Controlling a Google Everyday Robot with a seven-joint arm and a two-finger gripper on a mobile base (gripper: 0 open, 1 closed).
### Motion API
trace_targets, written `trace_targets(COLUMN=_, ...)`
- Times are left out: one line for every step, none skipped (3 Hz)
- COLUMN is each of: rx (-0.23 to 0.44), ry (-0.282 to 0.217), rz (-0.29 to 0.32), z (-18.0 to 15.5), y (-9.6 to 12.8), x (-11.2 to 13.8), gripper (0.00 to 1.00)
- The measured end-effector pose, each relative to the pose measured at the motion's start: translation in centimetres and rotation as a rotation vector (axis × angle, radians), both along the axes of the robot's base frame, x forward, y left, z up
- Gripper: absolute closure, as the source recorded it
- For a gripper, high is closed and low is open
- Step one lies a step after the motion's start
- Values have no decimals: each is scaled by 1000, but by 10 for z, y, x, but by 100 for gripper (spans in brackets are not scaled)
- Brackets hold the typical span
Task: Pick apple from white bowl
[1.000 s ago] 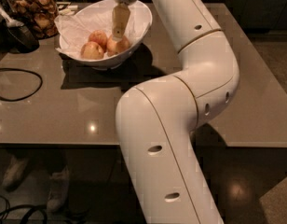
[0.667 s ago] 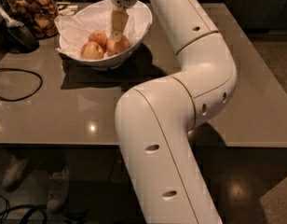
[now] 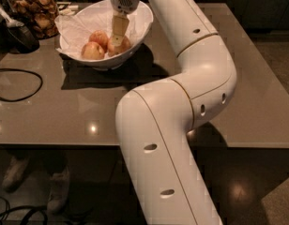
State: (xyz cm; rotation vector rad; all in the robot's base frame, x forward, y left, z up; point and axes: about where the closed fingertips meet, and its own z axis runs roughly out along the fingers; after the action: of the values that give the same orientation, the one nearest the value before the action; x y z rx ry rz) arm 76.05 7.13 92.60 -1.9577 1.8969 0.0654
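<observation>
The gripper (image 3: pixel 116 42), a tan piece below a white wrist, hangs nose-down in the upper middle of the frame, inside the wide glossy white bowl (image 3: pixel 107 63). Its tip sits at the top of the round reddish-orange apple (image 3: pixel 127 45) on the right side of the bowl. From this angle I cannot tell whether the gripper is spread, pressed together or already pinching the fruit, nor whether it truly touches the skin.

Against the pictures from a second ago, almost nothing has shifted. The gripper stands over the same apple at much the same height, perhaps a shade lower, and all three fruits lie where they lay. I read that as the end of the reach: the descent looks finished or nearly so, and the grasp itself is the step in hand. The apple is not yet lifted; it rests in the bowl on the crumpled white paper lining (image 3: pixel 76 27).

Just left of it lie two more reddish apples, one at the front left (image 3: pixel 93 51) and one behind (image 3: pixel 100 37), close enough that a widened gripper could nudge them. The bowl stands on the grey-brown counter (image 3: pixel 64 111). A glass jar of brown snacks (image 3: pixel 34 11) is in the upper left corner, and a black cable (image 3: pixel 18 83) loops at the left edge. The thick white jointed arm (image 3: pixel 201 78) sweeps from the bottom centre up the right side to the bowl.
</observation>
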Motion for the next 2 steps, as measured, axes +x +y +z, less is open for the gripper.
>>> trace_targets(rx=0, ry=19, rz=-1, z=-8, y=1, x=0, gripper=33)
trace_targets(rx=-2, ry=34, rz=-2, z=-14, y=2, x=0, gripper=32)
